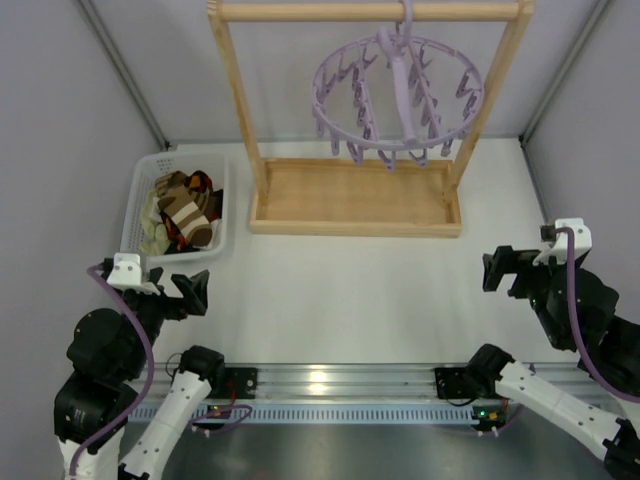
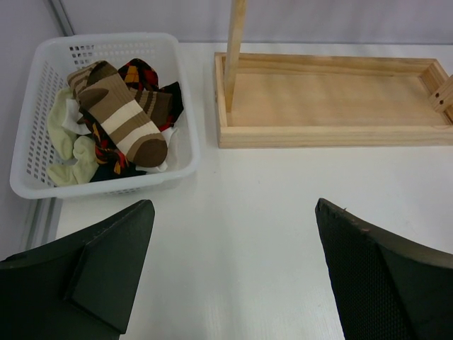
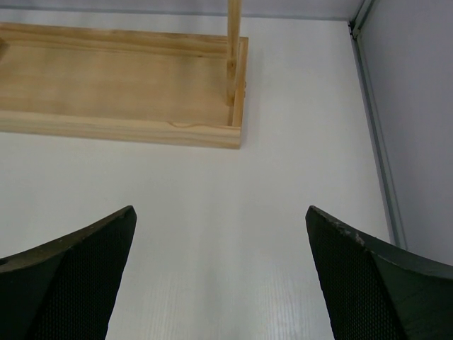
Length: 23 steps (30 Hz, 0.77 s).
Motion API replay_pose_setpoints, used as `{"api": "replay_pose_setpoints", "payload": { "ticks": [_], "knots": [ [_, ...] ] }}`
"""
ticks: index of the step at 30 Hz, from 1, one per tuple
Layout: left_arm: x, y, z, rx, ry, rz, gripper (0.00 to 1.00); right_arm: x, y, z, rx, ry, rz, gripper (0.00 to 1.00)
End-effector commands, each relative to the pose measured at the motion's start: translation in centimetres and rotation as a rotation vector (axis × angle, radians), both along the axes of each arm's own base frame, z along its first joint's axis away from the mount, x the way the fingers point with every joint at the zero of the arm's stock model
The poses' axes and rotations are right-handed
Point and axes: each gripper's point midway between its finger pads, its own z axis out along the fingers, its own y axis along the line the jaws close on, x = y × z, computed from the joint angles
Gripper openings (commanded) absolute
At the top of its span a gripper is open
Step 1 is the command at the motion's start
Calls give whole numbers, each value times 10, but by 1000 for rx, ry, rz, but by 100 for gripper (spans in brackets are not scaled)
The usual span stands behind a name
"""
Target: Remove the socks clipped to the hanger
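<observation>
Since the hanger (image 1: 403,100) hangs bare on the far rack (image 1: 355,195) and the socks (image 2: 124,124) lie in the left basket (image 2: 106,41), I call it done; left gripper (image 2: 233,209), right gripper (image 3: 219,212) both gape empty, so I just park.

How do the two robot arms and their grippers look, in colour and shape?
The left arm and right arm have black joints and white links, each with a purple cable. The left gripper and right gripper have wide black fingers with finely textured inner pads.
</observation>
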Motion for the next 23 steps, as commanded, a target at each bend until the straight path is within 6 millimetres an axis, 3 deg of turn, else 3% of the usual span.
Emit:
{"api": "replay_pose_setpoints", "payload": {
  "ticks": [1,6,23],
  "knots": [
    [0,-5,0,-1,1,-28,99,1,-1,9,46,-47,-13,99],
    [-2,-17,-1,-28,9,-92,99,1,-1,11,54,-68,-7,100],
    [4,-11,-4,-16,26,-45,99,9,7,8,50,-60,-3,99]
  ]
}}
